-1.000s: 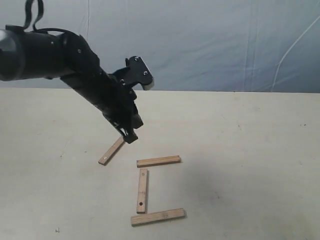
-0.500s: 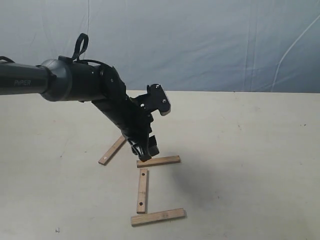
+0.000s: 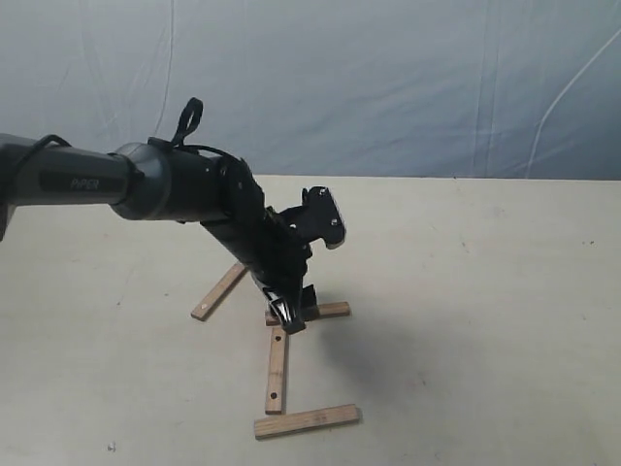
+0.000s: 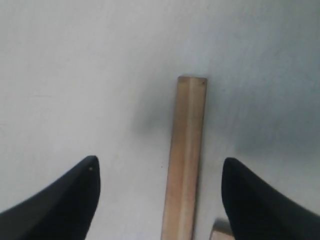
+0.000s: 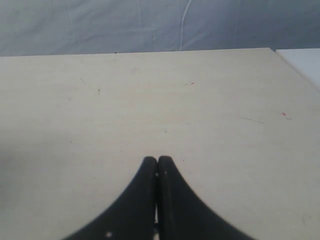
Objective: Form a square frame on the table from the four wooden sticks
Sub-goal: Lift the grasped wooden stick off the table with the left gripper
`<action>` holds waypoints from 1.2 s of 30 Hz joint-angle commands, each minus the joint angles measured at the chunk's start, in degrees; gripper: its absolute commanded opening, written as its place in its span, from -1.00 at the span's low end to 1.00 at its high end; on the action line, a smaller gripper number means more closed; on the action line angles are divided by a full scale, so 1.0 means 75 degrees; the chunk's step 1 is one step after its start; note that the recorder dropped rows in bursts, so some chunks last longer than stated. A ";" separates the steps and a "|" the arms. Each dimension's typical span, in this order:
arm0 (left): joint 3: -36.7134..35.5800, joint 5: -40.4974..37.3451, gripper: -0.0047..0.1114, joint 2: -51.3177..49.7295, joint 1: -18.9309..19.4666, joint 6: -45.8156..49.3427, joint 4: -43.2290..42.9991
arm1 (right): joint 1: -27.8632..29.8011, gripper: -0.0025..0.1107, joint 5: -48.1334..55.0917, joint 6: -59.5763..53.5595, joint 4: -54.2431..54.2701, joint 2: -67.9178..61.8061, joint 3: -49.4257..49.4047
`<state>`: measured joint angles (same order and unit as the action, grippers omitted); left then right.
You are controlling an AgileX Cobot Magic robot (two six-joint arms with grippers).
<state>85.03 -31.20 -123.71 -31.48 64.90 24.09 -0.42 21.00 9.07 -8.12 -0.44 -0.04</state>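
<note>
Left gripper (image 3: 292, 317) is down at the table (image 3: 466, 320) with its jaws spread. In the left wrist view one stick (image 4: 186, 160) lies lengthwise between the two dark fingers (image 4: 65, 210), not gripped. Neither finger touches it. Right gripper (image 5: 157, 165) is clenched on nothing, tips pressed together over bare table.

Layout: three slats form a U that opens to the right in the exterior view.
- Far stick (image 3: 328, 311): partly under the left gripper.
- Side stick (image 3: 277, 369): runs toward the camera.
- Near stick (image 3: 307, 421): lies across the side stick's lower end.
- Fourth stick (image 3: 216, 292): loose and diagonal, just left of the U. The square is not yet closed.

Material: flat, pale brown wood with square-cut ends and a matte face, some with a small dark dot near an end. The table is beige, matte and lightly scuffed.

Handling (judgement): light, rigid, not fragile. The slats sit low, so the fingers must come right down and pinch across the narrow width near mid-length — an end grip would likely let a slat pivot. They should skid at a nudge — the neighbouring slats are easily knocked.
</note>
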 commanded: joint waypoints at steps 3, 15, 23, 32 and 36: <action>0.0025 0.0035 0.10 -0.0165 -0.0043 0.0029 -0.0072 | -0.0032 -0.97 -0.0071 -0.0019 -0.0021 0.0059 0.0005; 0.0025 0.0051 -0.22 -0.0564 -0.0043 0.0029 -0.0072 | -0.0032 -0.97 -0.0071 -0.0019 -0.0021 0.0059 0.0005; 0.0025 -0.0814 -0.84 -0.0675 -0.0043 0.0029 -0.0079 | -0.0032 -0.97 -0.0071 -0.0019 -0.0021 0.0059 0.0005; 0.0771 -0.1322 -0.92 -0.0586 -0.0008 0.0029 -0.0422 | -0.0032 -0.97 -0.0071 -0.0019 -0.0021 0.0059 0.0005; 0.1011 -0.1539 -0.92 -0.0559 -0.0008 0.0029 -0.0835 | -0.0032 -0.97 -0.0071 -0.0019 -0.0021 0.0059 0.0005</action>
<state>91.45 -41.31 -128.20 -31.48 65.32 20.01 -0.42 21.00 9.07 -8.12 -0.44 -0.04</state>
